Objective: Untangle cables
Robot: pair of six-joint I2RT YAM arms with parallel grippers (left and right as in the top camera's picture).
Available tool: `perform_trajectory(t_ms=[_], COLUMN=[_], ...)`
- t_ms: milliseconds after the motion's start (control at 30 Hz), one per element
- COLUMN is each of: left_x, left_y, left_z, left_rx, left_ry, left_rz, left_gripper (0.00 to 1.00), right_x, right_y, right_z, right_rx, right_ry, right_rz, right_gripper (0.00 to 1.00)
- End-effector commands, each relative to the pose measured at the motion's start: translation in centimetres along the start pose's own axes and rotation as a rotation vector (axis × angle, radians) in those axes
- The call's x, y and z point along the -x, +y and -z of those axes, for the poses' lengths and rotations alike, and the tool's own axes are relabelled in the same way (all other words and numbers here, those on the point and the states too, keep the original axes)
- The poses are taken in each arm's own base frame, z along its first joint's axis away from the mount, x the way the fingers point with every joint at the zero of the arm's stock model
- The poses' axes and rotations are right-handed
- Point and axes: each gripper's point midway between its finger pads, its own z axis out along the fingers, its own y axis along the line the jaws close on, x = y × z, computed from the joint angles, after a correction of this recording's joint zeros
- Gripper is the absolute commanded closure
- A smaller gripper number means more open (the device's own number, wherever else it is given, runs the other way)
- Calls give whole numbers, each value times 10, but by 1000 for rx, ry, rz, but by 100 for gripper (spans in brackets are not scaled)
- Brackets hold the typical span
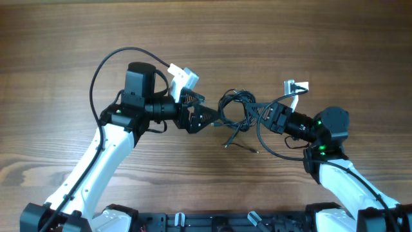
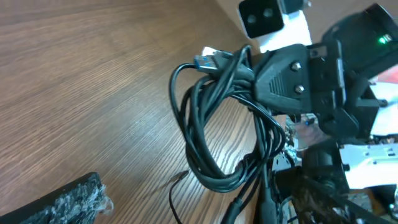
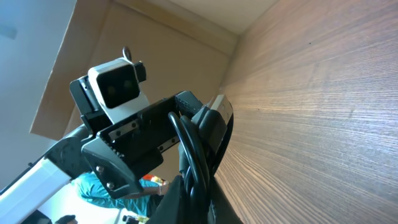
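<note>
Mid-frame above the wooden surface [image 1: 58,38], the thin black cables [image 1: 233,108] hang bunched in a looped knot with a blue plug [image 2: 208,60] poking out, and two loose ends trail toward the bottom edge. Fingers of the right gripper [image 1: 266,115] are pinching the bunch on its right side. Fingers [image 2: 68,202] of the left gripper [image 1: 205,117] look spread, one pad well apart from the loops.
</note>
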Motion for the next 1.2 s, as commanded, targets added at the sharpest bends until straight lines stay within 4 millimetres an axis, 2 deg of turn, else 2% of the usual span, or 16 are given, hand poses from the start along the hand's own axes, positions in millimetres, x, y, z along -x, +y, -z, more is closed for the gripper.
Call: perform_trajectory(t_ms=[0, 100, 200, 233, 300, 333, 367, 433, 500, 533, 567, 700, 800, 967, 1033, 1167], left_x=[-2, -4, -6, -5, -4, -4, -2, 1, 6, 9, 10, 13, 12, 14, 15, 11], left_y=[-5, -14, -18, -23, -27, -26, -24, -11, 14, 36, 49, 77, 78, 63, 57, 54], left_z=[-3, -6, -7, -6, -5, -5, -5, -3, 0, 4, 6, 7, 0, -19, -26, -32], left_rx=[-61, -148, -192, -222, -243, -242, -231, -168, -44, 72, 137, 319, 373, 363, 362, 386], left_ry=[9, 14, 17, 14, 12, 11, 5, -7, -26, -49, -67, -137, -144, -131, -133, -124], left_rz=[-50, -36, -26, -29, -31, -31, -38, -19, 81, 214, 299, 495, 526, 464, 457, 442], left_gripper=[4, 12, 24, 36, 91, 96, 96, 96, 96, 96, 96, 96, 96, 96, 96, 96], right_x=[-11, -22, -31, -33, -32, -32, -30, -27, -25, -26, -28, -35, -33, -43, -50, -44], right_y=[21, 29, 33, 34, 33, 31, 25, 12, -7, -17, -20, -22, -29, -34, -38, -42], right_z=[-8, -15, -20, -21, -21, -21, -22, -23, -23, -23, -23, -43, -58, -68, -75, -75], right_rx=[73, 101, 118, 121, 120, 112, 90, 36, -43, -85, -95, -154, -262, -381, -429, -480], right_ry=[60, 95, 126, 130, 126, 124, 112, 86, 57, 48, 52, 6, -116, -169, -109, -118], right_rz=[67, 84, 94, 113, 133, 130, 133, 114, 47, 14, 26, 117, 153, 262, 302, 304], right_gripper=[96, 96, 96, 96, 93, 85, 67, 22, 0, 0, 0, 0, 0, 2, 11, 43])
